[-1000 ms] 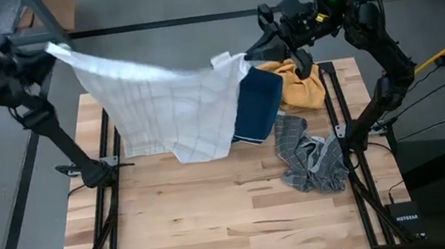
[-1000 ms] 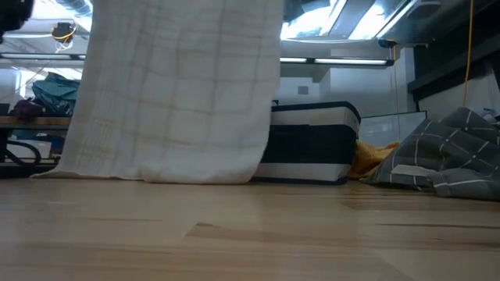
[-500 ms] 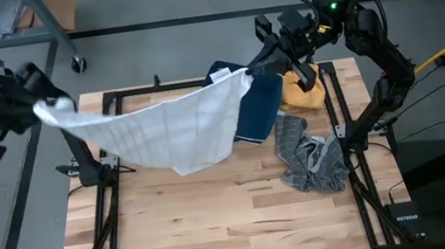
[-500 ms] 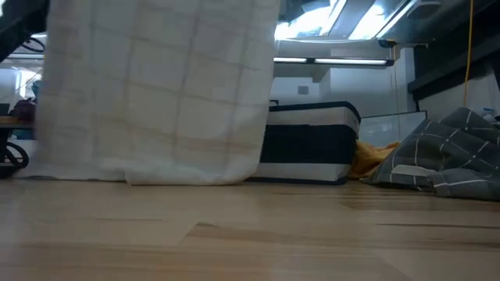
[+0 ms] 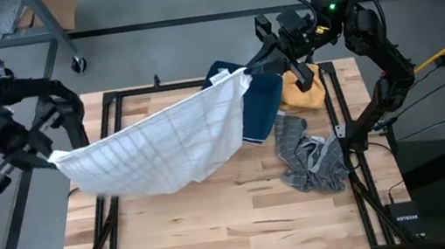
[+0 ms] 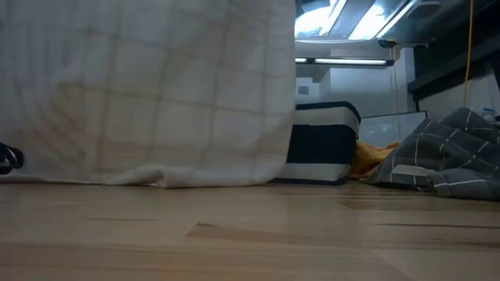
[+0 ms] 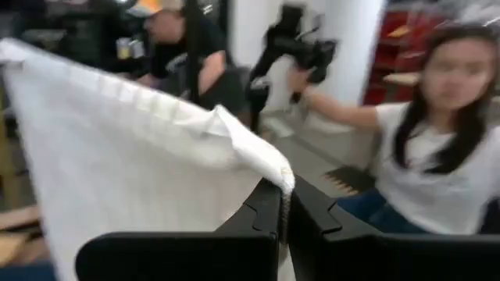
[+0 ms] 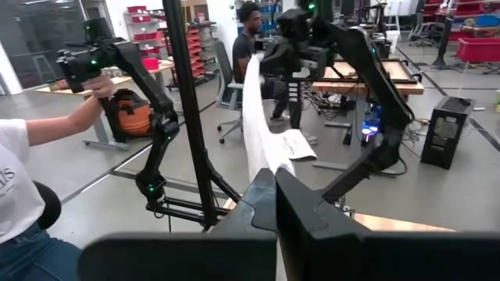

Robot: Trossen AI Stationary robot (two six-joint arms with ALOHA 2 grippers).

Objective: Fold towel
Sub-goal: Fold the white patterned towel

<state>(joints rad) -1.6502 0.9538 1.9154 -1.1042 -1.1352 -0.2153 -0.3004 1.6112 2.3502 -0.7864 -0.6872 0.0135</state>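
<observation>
A white towel [image 5: 155, 148] with a faint grid hangs stretched between my two grippers over the table's far left part. My left gripper [image 5: 55, 155] is shut on its left top corner, just beyond the table's left edge. My right gripper [image 5: 247, 71] is shut on the other top corner, at the far middle. In the low view the towel [image 6: 148, 94] hangs like a curtain, its lower edge [image 6: 156, 178] lying on the wooden table [image 5: 237, 219]. My left gripper pinches the towel's top corner [image 7: 275, 173] between its two fingers, which lie about level. The cloth hangs below and runs off toward the other arm. My right gripper pinches the opposite top corner [image 8: 264, 160] between its two fingers, level, pointing toward the table's left. The top edge sags slightly between the two holds.
A white-striped navy fabric bin, a yellow cloth [image 5: 301, 86] and a crumpled grey checked cloth [image 5: 312, 160] lie at the table's far right. Black frame rails [image 5: 110, 172] run along the table's sides. People show beyond the table in the wrist views.
My left gripper has swung down and toward the table's near edge, turning as it went, carrying its towel corner along. The towel has spread wider and swung nearer, its lower edge sliding toward the near-left. The right corner has stayed in place.
</observation>
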